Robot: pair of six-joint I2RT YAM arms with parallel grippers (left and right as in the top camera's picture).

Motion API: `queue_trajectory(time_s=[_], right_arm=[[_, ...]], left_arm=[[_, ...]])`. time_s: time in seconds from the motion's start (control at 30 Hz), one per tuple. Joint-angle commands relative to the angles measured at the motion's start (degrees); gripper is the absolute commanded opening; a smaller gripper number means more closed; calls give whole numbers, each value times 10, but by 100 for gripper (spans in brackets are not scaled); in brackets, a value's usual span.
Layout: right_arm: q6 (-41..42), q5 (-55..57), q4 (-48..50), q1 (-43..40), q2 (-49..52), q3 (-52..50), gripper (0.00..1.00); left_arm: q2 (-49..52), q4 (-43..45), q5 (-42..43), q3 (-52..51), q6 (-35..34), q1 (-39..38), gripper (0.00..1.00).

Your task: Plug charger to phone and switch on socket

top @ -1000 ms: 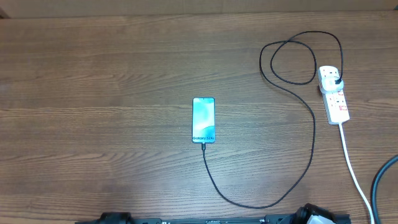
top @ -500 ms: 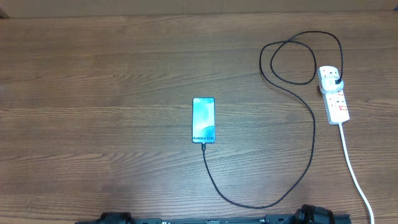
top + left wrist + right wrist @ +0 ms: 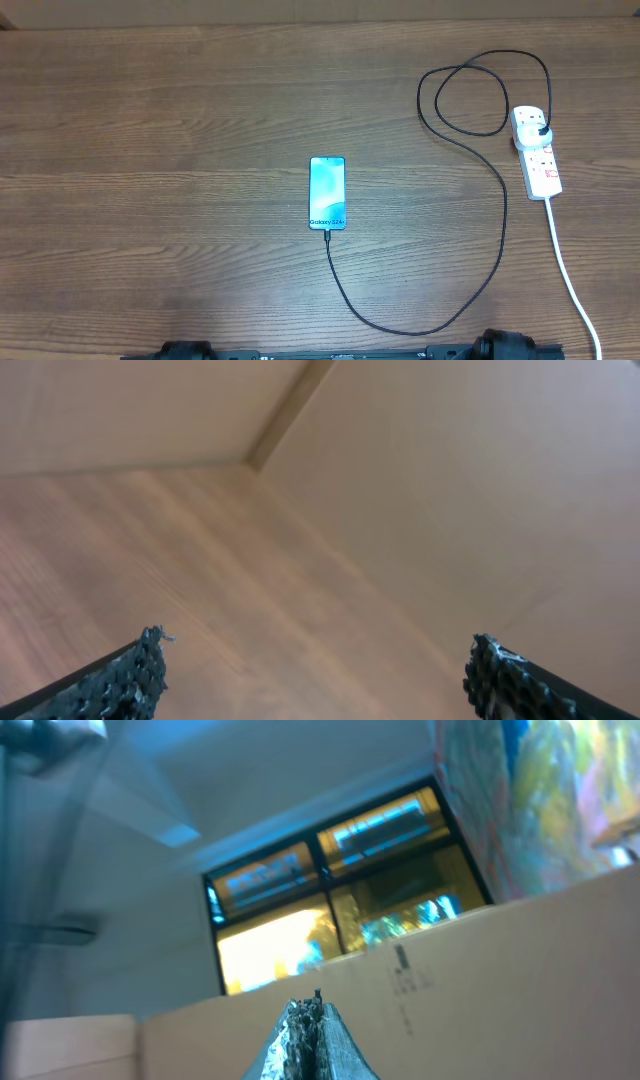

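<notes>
Phone at bench centre, long axis far-to-near, port end toward near edge, charger plugged in, looping right to socket near right edge. Left gripper spread wide; right gripper pressed together.

A brown wood-grain table fills the overhead view, with a pale strip along its far edge at 12 o'clock. The left wrist view shows the brown table top and tan cardboard panels, whose seams meet near 11 o'clock. In the right wrist view a cardboard wall spans 4 to 8 o'clock. Above it a dark-framed window glows yellow at centre, a blurred colourful picture sits at 2 o'clock, and the ceiling looks bluish.
</notes>
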Motion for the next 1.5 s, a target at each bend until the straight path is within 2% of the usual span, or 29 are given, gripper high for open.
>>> queue_trajectory(time_s=[0.0,0.27,0.57,0.73,0.87,1.13,1.4,1.47], right_arm=[[-3,0,1,20,-14,-2,4],[-3,0,1,22,-33,-2,4],[-3,0,1,22,-64,-2,8],[-5,0,1,22,-64,-2,9],[-5,0,1,21,-64,-2,9],[-5,0,1,21,-64,-2,9],[-5,0,1,21,-76,-7,9],[-5,0,4,21,-89,-14,9]], left_arm=[[-4,56,6,-61,-23,-3,100],[-4,248,26,-280,-23,-3,99],[-4,586,96,-575,-23,-3,100],[-4,714,128,-690,-23,-3,100],[-4,778,133,-761,-23,-3,100],[-4,863,130,-839,-22,-3,99],[-4,871,124,-841,-14,-3,100],[-4,871,126,-841,6,-3,99]])
